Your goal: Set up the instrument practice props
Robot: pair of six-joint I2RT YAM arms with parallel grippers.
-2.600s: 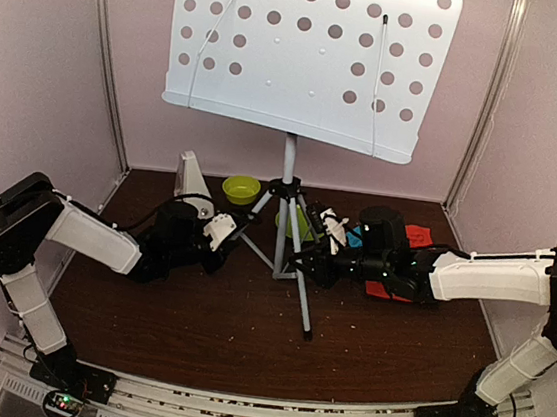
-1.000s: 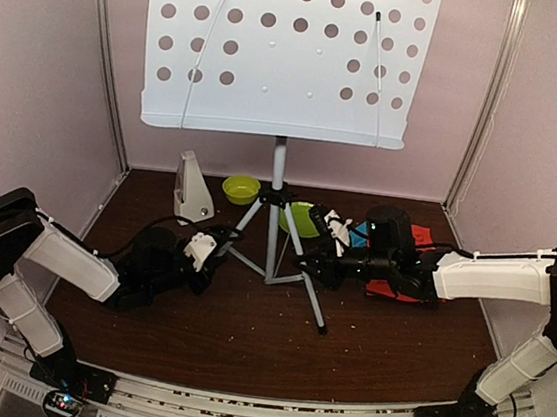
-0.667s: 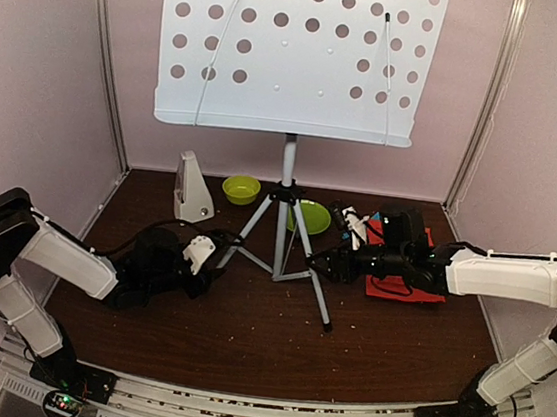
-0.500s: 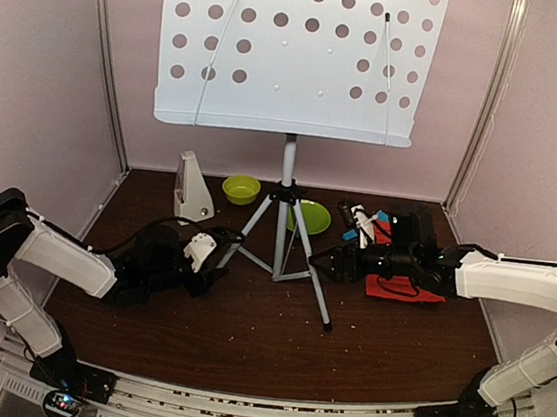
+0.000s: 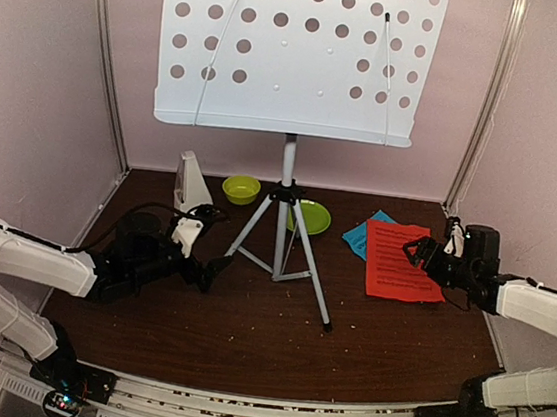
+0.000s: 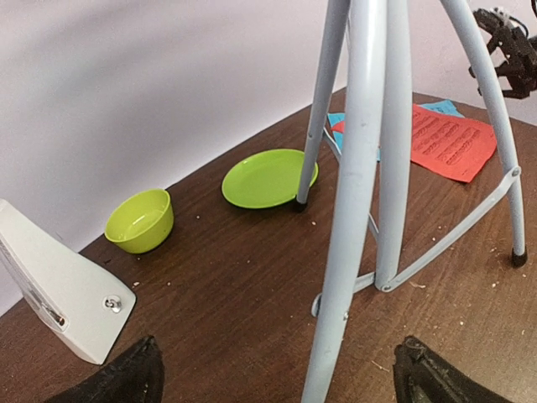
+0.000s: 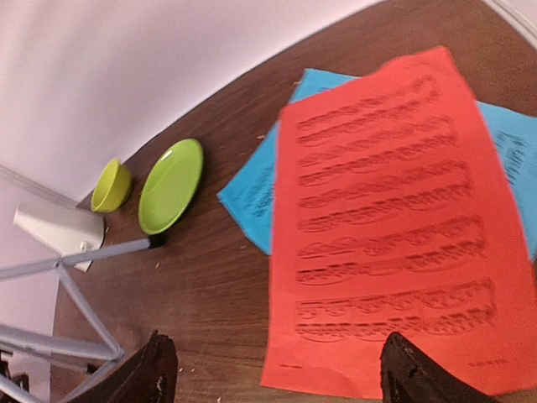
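Note:
The pale grey perforated music-stand desk (image 5: 297, 50) stands upright on the grey tripod (image 5: 281, 229), whose three feet are spread on the brown table. My left gripper (image 5: 214, 242) is open low beside the tripod's left leg (image 6: 361, 210). That leg runs down between the fingers (image 6: 126, 382), touching neither. My right gripper (image 5: 416, 252) is open over the near edge of the red sheet (image 7: 394, 227), which lies flat over the blue sheet (image 7: 260, 189). The whitish metronome (image 5: 192, 187) stands at the back left.
A lime-green bowl (image 5: 242, 188) and a lime-green plate (image 5: 310, 216) sit behind the tripod, and one foot rests at the plate's edge (image 6: 267, 177). Pink walls close in the back and both sides. Crumbs dot the table.
Both grippers opened and let go of the tripod legs. My right arm drew back to the right over the sheets, uncovering them. My left arm pulled back slightly. The stand straightened.

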